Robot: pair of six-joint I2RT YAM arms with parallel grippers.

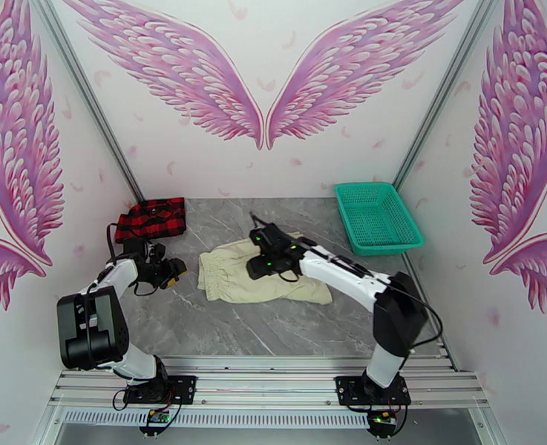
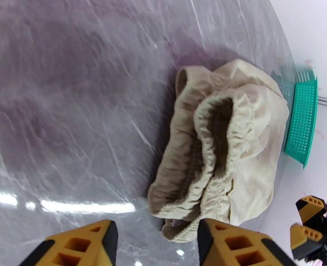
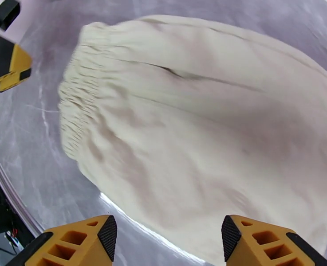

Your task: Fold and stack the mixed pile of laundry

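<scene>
The cream garment point(image 1: 237, 282) lies folded in the middle of the grey table, with its elastic waistband toward the left. Folded at the back left corner is the red-and-black check shirt point(image 1: 152, 219). My left gripper point(image 1: 177, 273) hovers just left of the cream garment; in the left wrist view it point(image 2: 156, 242) is open and empty, with the gathered waistband point(image 2: 216, 142) just ahead. My right gripper point(image 1: 256, 268) hangs over the garment's middle. In the right wrist view it point(image 3: 167, 240) is open above the cream cloth point(image 3: 198, 129), holding nothing.
A teal mesh basket point(image 1: 377, 216) stands at the back right against the wall. The walls close in on the left, back and right. Bare grey tabletop point(image 1: 258, 324) stretches between the garment and the metal rail at the near edge.
</scene>
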